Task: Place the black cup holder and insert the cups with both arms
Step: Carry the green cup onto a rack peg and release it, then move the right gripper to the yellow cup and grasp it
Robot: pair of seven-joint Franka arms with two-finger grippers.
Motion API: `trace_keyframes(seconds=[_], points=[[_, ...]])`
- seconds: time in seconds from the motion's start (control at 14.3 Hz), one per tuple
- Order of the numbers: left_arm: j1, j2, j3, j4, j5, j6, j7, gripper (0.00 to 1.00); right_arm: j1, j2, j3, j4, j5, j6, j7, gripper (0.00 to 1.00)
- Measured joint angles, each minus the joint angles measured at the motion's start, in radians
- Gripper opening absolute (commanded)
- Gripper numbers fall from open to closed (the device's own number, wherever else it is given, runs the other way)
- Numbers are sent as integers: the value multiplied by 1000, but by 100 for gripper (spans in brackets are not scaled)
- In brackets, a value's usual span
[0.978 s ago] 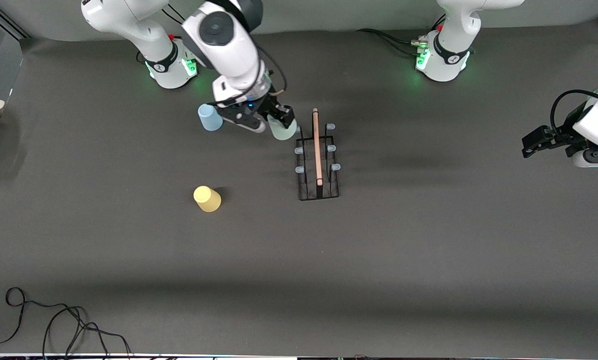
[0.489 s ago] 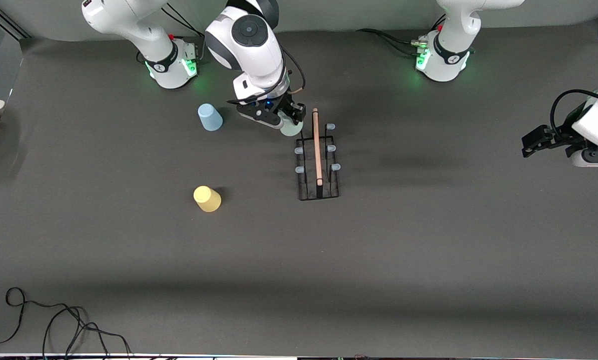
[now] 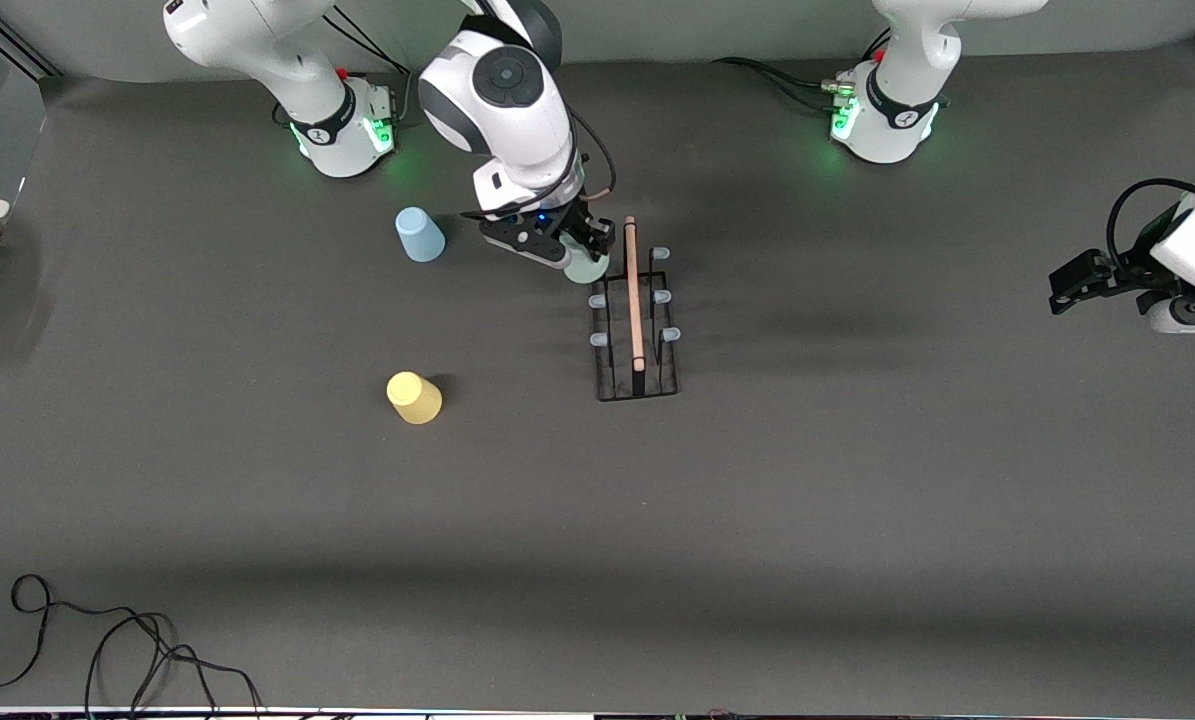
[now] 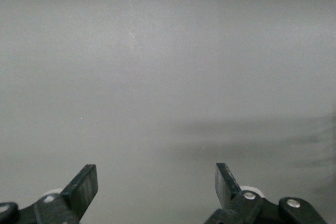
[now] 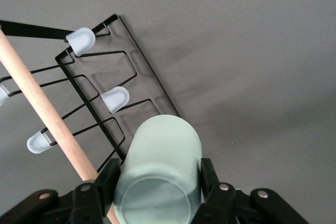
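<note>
The black cup holder (image 3: 635, 300) stands mid-table, and its wooden handle (image 5: 47, 106) runs along the top. My right gripper (image 3: 579, 248) is shut on the pale green cup (image 3: 587, 266), with one finger on each side of the cup (image 5: 160, 161). It holds the cup mouth-down and tilted over the holder's corner on the right arm's side, by a capped prong (image 5: 114, 99). The light blue cup (image 3: 419, 234) and the yellow cup (image 3: 414, 397) stand upside down on the table. My left gripper (image 3: 1067, 283) waits open and empty (image 4: 156, 187) at the left arm's end.
A black cable (image 3: 107, 640) lies coiled near the table's front edge at the right arm's end. The two arm bases (image 3: 342, 130) (image 3: 887, 120) stand along the table edge farthest from the front camera. The grey mat (image 3: 857, 480) is bare around the holder.
My right gripper has carried the green cup away from the blue cup to the holder's corner prong. The left arm has hardly moved.
</note>
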Motion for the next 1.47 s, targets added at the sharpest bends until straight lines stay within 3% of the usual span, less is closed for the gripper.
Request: trace_keyframes(seconds=[0.14, 0.21, 0.28, 0.35, 0.42, 0.49, 1.19, 1.47], points=[[0, 0, 0, 0, 0, 0, 3, 100, 9, 18, 0, 0, -5, 18, 11, 0], [0, 0, 0, 0, 0, 0, 4, 100, 10, 24, 0, 0, -7, 24, 14, 9], [0, 0, 0, 0, 0, 1, 4, 100, 10, 28, 0, 0, -9, 31, 15, 50], [0, 0, 0, 0, 0, 1, 5, 100, 10, 31, 0, 0, -10, 33, 16, 72], [0, -1, 0, 1, 0, 1, 5, 100, 10, 35, 0, 0, -11, 33, 17, 90], [0, -4, -2, 2, 0, 1, 5, 100, 10, 38, 0, 0, -12, 33, 18, 97], [-2, -76, -34, 45, 0, -104, 4, 100, 9, 46, -8, 17, -22, 35, 18, 100], [-1, -68, -34, 46, 0, -104, 4, 100, 6, 26, -91, 47, -29, -3, -99, 100]])
